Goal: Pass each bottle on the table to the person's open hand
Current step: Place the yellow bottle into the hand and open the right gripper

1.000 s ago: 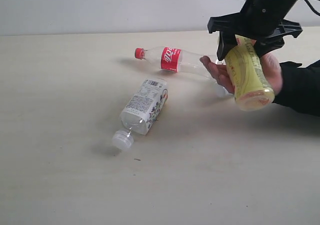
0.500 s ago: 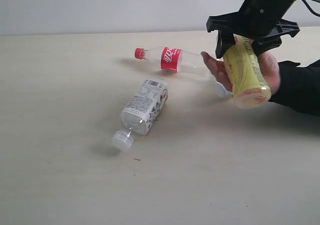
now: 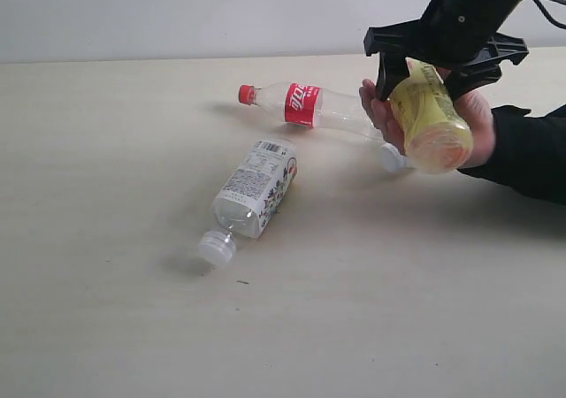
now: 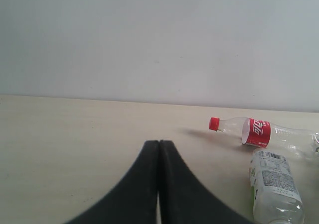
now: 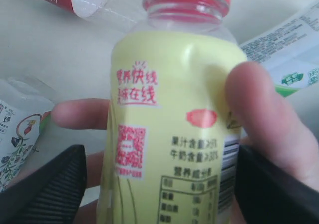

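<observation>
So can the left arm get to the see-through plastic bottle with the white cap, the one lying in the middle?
Probably yes. The clear white-capped plastic bottle lies on the bare beige table, with nothing between it and the left arm's jaws, though those are shut and must open first.

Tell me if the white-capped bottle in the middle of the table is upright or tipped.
Tipped: the white-capped bottle lies on its side on the table, label facing up, cap on.
</observation>
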`<action>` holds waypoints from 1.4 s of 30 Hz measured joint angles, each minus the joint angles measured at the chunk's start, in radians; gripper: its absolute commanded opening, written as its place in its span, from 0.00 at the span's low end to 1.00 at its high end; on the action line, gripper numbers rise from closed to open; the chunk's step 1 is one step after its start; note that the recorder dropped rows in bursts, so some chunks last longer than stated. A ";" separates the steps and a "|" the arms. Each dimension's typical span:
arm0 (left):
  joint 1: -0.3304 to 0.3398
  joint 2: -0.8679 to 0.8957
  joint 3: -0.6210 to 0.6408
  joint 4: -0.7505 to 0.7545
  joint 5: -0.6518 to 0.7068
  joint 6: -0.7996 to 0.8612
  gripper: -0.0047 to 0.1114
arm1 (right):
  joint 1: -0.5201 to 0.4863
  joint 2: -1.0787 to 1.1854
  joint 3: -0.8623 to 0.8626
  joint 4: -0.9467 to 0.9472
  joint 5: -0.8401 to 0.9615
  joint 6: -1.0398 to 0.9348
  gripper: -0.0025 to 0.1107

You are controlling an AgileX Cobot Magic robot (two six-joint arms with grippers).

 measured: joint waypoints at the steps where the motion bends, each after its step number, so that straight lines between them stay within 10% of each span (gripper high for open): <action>1: 0.000 0.000 0.000 0.000 0.000 0.000 0.04 | 0.000 0.000 0.000 0.000 -0.002 0.000 0.70; 25: 0.000 0.000 0.000 0.000 0.000 0.000 0.04 | 0.000 -0.144 0.000 0.000 -0.002 -0.015 0.68; 35: 0.000 0.000 0.000 0.000 0.000 0.000 0.04 | 0.027 -0.382 0.057 0.004 -0.009 -0.143 0.04; 42: 0.000 0.000 0.000 0.000 0.000 0.000 0.04 | 0.116 -0.716 0.378 0.031 -0.267 -0.200 0.02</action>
